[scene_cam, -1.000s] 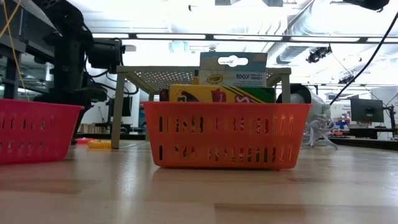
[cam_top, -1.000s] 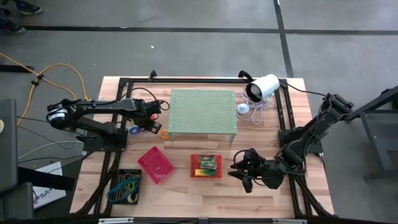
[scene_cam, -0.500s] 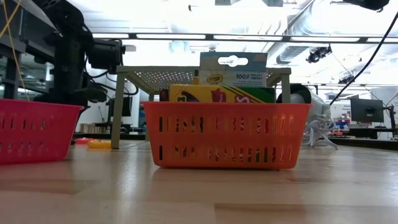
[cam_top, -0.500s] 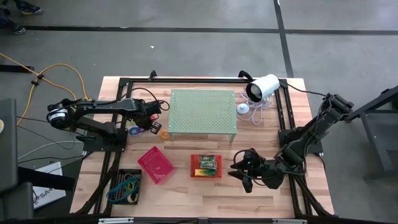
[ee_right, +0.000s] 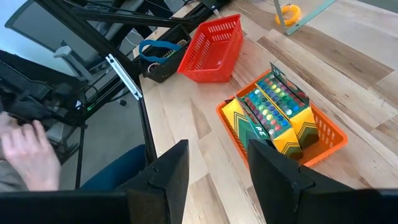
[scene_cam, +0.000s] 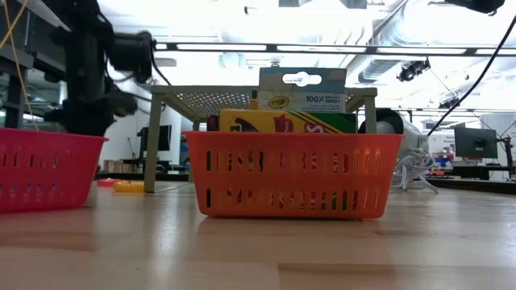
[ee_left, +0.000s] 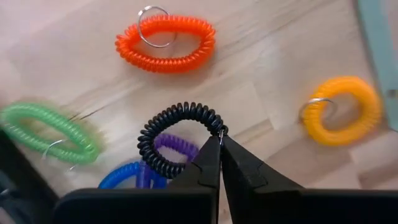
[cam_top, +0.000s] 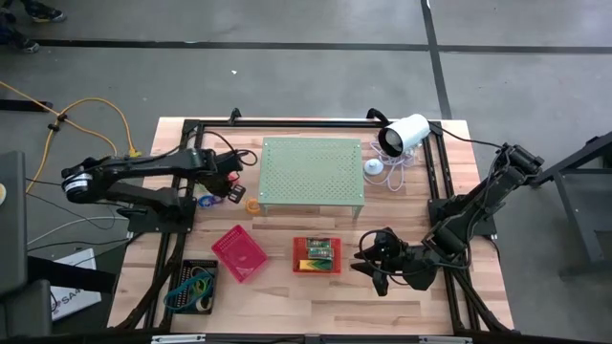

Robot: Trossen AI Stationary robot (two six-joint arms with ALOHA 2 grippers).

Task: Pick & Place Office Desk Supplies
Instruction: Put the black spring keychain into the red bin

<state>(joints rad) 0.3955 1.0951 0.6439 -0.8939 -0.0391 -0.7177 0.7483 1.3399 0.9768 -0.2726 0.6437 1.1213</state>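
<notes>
Your left pincer (ee_left: 219, 142) is pinched tight on the black coil ring (ee_left: 177, 138), gripping it at the small metal loop on its rim, so the step in hand looks like the pick itself. The coil hangs off the fingertips to one side, over a purple coil (ee_left: 177, 148) and a blue coil (ee_left: 127, 177) that lie right under and beside it. An orange-red coil (ee_left: 165, 42) lies well ahead of the tips, a yellow coil (ee_left: 341, 110) off to the other side near the pale green stand (cam_top: 313, 172), and a green coil (ee_left: 46, 130) to the left of the black one.

Your next move, as I judge it, calls for a straight lift so the black coil comes clear without dragging the purple one, then a carry to a tray. The grip is on a thin edge, so keep it slow.

From that pincer, the pink tray (cam_top: 239, 253) sits nearest, toward the front of the table, and nothing shows in it from above. The black tray (cam_top: 184, 284) lies further on at the front corner and holds a few coloured coils. The red tray (cam_top: 298, 256) is beyond the pink one and holds crayon boxes (ee_right: 273, 112).

Your right pincer (ee_right: 214, 168) waits near the front right of the table, its fingers standing partly apart and holding nothing.
</notes>
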